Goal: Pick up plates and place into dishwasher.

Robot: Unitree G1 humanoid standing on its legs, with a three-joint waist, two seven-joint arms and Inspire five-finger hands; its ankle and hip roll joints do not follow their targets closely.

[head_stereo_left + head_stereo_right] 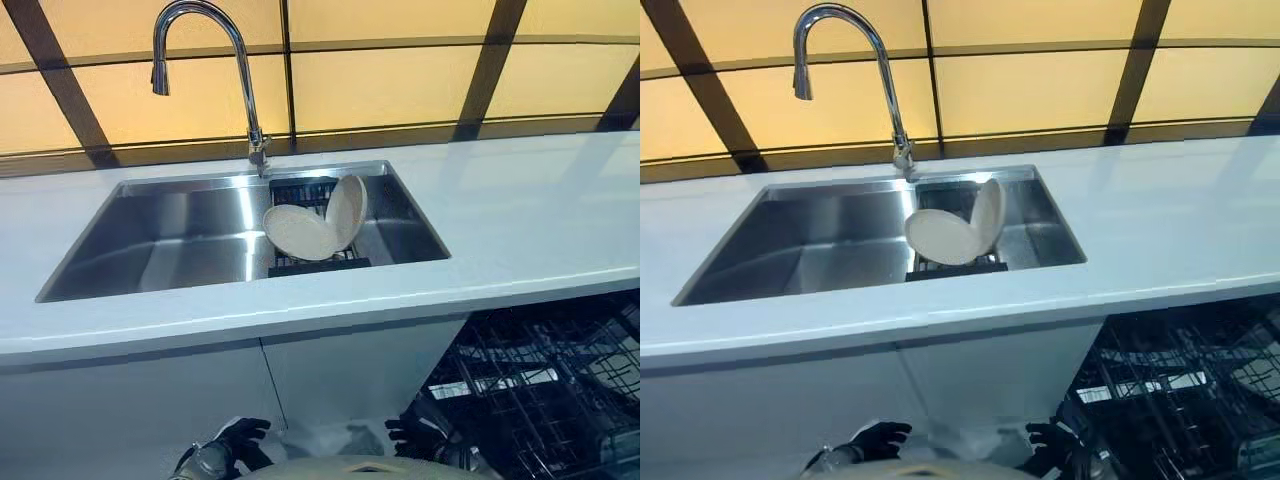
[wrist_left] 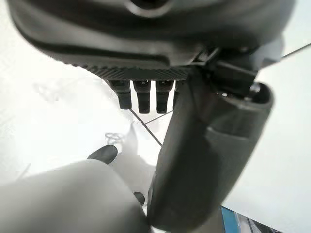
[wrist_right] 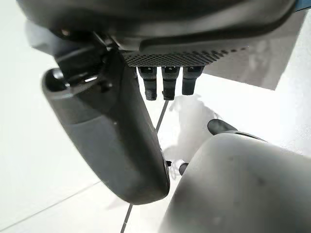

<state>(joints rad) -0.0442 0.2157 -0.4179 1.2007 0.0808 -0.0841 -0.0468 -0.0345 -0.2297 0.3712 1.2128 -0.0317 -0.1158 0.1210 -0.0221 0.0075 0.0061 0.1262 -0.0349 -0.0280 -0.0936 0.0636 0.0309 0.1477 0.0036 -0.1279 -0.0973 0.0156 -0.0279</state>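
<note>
Two cream plates stand in a black rack (image 1: 320, 264) inside the steel sink (image 1: 180, 240). One plate (image 1: 298, 232) leans toward me; the other plate (image 1: 347, 210) stands nearly upright behind it on the right. My left hand (image 1: 232, 445) and right hand (image 1: 420, 437) hang low in front of the cabinet, far below the sink, both open and holding nothing. The left wrist view shows straight fingers (image 2: 146, 94) over the pale floor, as does the right wrist view, where the fingers (image 3: 165, 80) are also straight.
A curved chrome faucet (image 1: 205, 60) rises behind the sink. White countertop (image 1: 540, 210) stretches to the right. Below it at the lower right, the open dishwasher shows its dark wire rack (image 1: 540, 390). White cabinet fronts (image 1: 150, 400) stand under the sink.
</note>
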